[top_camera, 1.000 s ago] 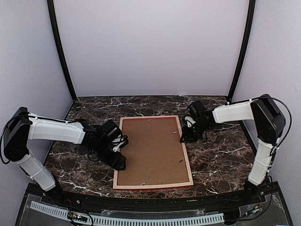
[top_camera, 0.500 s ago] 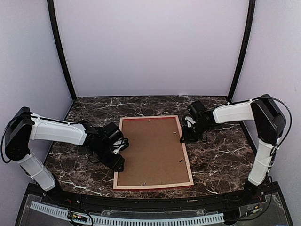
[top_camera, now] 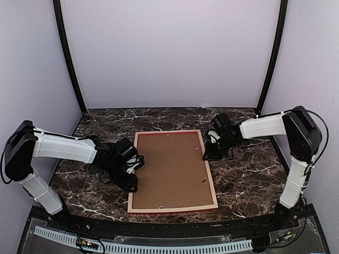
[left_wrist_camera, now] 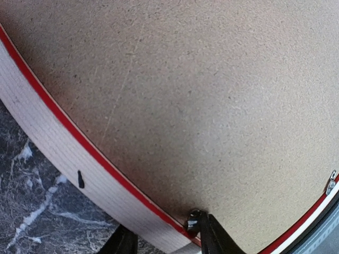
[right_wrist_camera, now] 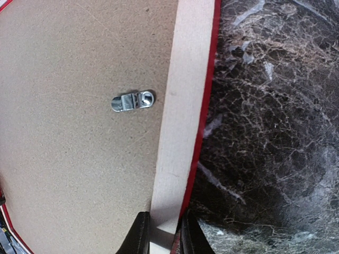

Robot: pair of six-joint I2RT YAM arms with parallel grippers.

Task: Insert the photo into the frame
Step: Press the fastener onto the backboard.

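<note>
The dark marble table [top_camera: 249,174] carries the frame [top_camera: 172,208] lying face down at the centre of the top view. Its pale back is up and a thin red edge shows around it. A brown backing board [top_camera: 172,169] fills the opening, so the photo is out of sight and we cannot tell whether it lies beneath.

The left arm [top_camera: 63,148] reaches in low from the left edge, its forearm almost level and its wrist bent down onto the lower part of the frame's left rail. The right arm [top_camera: 262,127] comes across from the right, elbow high, wrist dropped onto the upper part of the right rail.

The right claw [top_camera: 207,155] is nearly closed, with one finger tight against each side of the rail, so we judge it to be pinching the frame. The left claw [top_camera: 130,182] stands about half open astride its rail. We cannot tell whether its fingers actually bear on the wood.

We take the step in hand to be getting a hold on both long rails. To do it well, we would have the left claw close on the rail alone, clear of the small metal tab [left_wrist_camera: 193,222] beside its inner finger. Both grips should sit level so the thin frame does not twist. The right claw sits well below the silver turn clip [right_wrist_camera: 132,101] in its wrist view.
</note>
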